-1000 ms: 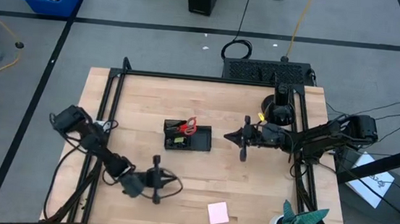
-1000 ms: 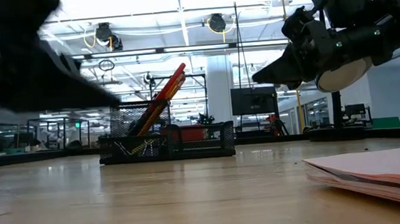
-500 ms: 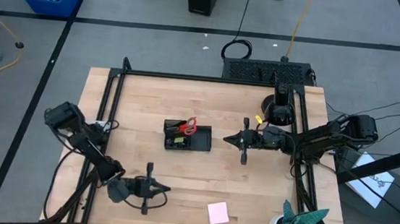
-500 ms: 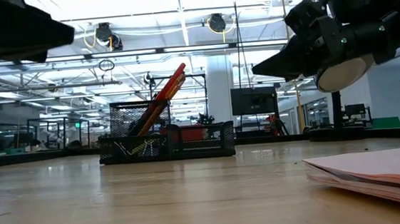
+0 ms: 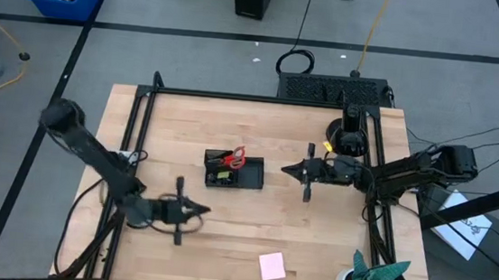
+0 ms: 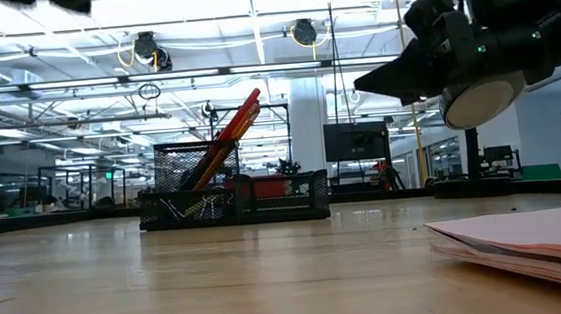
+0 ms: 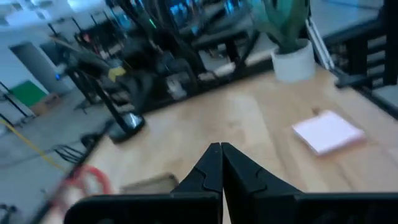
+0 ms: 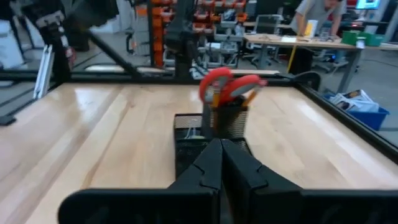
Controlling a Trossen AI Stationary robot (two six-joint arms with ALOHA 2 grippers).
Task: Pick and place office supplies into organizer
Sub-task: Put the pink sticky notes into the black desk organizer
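Overhead, both closed hands (image 5: 203,211) (image 5: 285,169) beside organizer (image 5: 234,170).

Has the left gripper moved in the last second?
Yes. In the high view the left gripper has slid back toward the table's left edge, away from the pink sticky-note pad.

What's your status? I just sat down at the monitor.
Left gripper shut, empty, near table front. Right gripper shut, empty, right of organizer. Scissors already in organizer; pink sticky-note pad still on the table. Nothing blocking it.
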